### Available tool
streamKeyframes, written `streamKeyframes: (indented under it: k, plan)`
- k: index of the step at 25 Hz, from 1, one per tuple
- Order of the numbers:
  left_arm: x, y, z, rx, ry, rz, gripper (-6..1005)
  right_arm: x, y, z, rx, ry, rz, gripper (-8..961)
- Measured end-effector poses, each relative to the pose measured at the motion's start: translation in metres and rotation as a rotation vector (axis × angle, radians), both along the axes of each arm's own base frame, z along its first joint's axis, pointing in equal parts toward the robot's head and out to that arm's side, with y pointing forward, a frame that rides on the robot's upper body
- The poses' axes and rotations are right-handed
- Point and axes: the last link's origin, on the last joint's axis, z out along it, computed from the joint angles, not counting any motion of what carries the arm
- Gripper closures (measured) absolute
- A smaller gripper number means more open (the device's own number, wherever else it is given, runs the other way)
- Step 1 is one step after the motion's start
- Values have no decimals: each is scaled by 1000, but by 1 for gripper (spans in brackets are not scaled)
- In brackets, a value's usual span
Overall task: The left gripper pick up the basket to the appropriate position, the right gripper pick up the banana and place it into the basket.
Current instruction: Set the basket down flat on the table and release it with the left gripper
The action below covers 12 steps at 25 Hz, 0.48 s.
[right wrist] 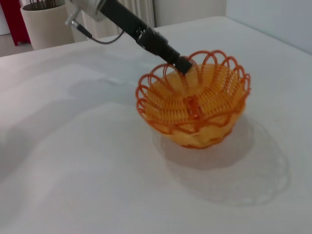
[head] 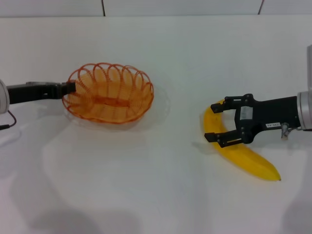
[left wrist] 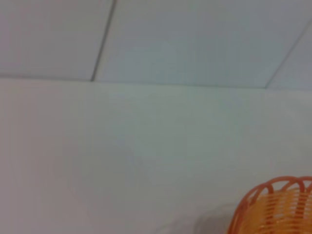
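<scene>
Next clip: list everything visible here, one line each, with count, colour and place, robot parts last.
basket: one, orange wire, on the table's left side, empty.
banana: one, yellow, lying on the table's right side.
table: one, white, under everything.
pot: one, beige, on the floor beyond the table, right wrist view only.
left end effector: one, black, shut on the basket's rim at its left end.
right end effector: one, black, fingers open astride the banana's upper part, not closed on it.

Head view high overhead, wrist views low (sharing basket [right wrist: 195,105])
</scene>
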Motion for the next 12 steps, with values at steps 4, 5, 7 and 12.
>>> streamKeyframes:
  k: [4,5,7,12]
  plan:
    - [-6,1,-4,5,13,43,945,-1,0,-2,-11,-2,3,90]
    - [-6,1,-4,6,13,46,945,-1,0,-3,-13,-3,4,90]
    - [-6,1,-4,9,12,53,945,-1,0,-3,-15,-4,4,90]
    - [-11,3,-9,25,19,90,945,-1,0,-3,-15,-4,4,90]
